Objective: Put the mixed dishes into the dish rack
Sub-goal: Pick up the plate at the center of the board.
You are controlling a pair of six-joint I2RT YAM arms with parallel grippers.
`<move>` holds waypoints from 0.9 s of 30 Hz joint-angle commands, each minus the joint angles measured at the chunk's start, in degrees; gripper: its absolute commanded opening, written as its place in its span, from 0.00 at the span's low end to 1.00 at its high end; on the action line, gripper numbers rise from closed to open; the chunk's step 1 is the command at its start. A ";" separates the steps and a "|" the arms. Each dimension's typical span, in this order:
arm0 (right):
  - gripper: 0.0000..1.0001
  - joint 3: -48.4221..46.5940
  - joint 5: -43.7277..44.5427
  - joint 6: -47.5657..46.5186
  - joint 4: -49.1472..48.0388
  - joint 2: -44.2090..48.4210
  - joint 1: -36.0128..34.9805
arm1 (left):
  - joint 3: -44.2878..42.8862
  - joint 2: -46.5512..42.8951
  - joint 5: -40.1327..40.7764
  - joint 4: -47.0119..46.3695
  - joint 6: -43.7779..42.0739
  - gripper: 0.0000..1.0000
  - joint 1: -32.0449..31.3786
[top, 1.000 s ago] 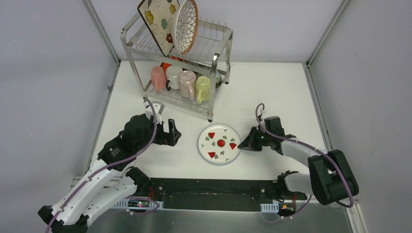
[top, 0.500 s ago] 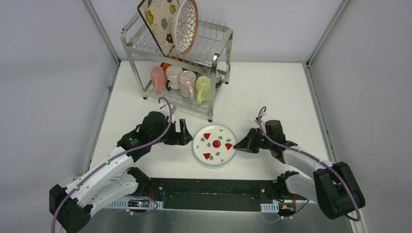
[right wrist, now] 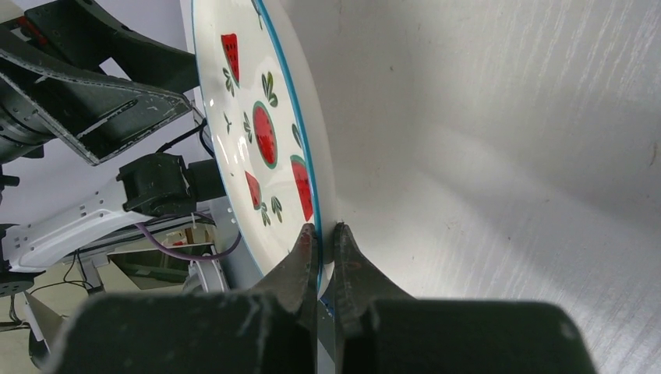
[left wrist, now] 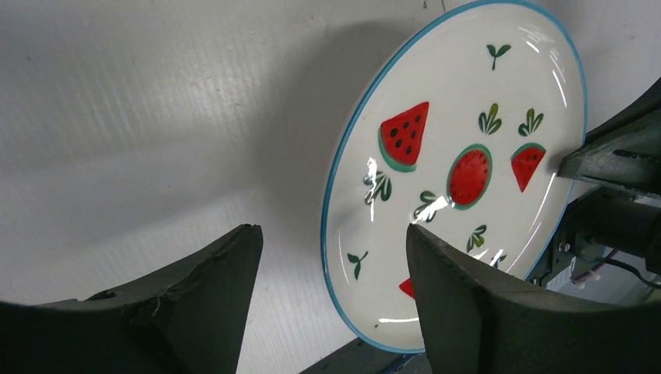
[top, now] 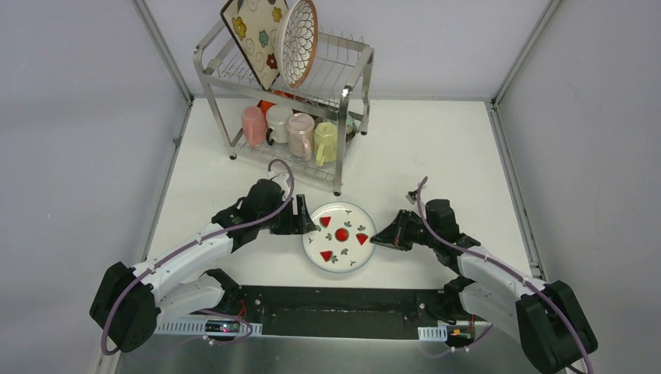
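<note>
The white red-marked plate [top: 339, 238] sits near the front of the worktop [top: 436, 148], between the two arms and well short of the dish rack [top: 340, 156]; the right hand [top: 379, 238] is closed on the plate's right rim, and the right wrist view shows its two fingertips pinching the blue edge with the watermelon face turned to the left; the left hand [top: 302, 220] is at the opposite rim with its fingers spread wide, one over the bare worktop and the other over the painted face, the edge lying in the gap, and I cannot tell whether either finger touches it; a dark shadow lies on the worktop beside that left edge; in the rack, the square floral cream plate [top: 253, 35] and the brown-rimmed petal-pattern plate [top: 298, 43] stand on edge in the upper tier, and the mugs [top: 300, 132] stand in a row on the lower tier.
</note>
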State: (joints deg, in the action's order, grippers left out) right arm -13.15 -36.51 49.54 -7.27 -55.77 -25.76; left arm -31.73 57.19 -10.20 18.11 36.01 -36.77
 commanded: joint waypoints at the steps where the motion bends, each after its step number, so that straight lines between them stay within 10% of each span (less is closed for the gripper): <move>1: 0.00 -0.70 -3.88 3.00 -8.16 3.72 -0.34 | 0.00 1.70 -3.31 -7.21 1.58 0.67 -0.32; 27: 0.10 1.02 -1.66 2.78 -8.13 3.39 -0.43 | 0.35 -0.94 -6.94 -10.95 2.74 0.00 -0.32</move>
State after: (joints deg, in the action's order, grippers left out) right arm -11.11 -35.59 51.00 -7.31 -52.34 -25.80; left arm -31.31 59.05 -15.07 10.68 37.69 -36.75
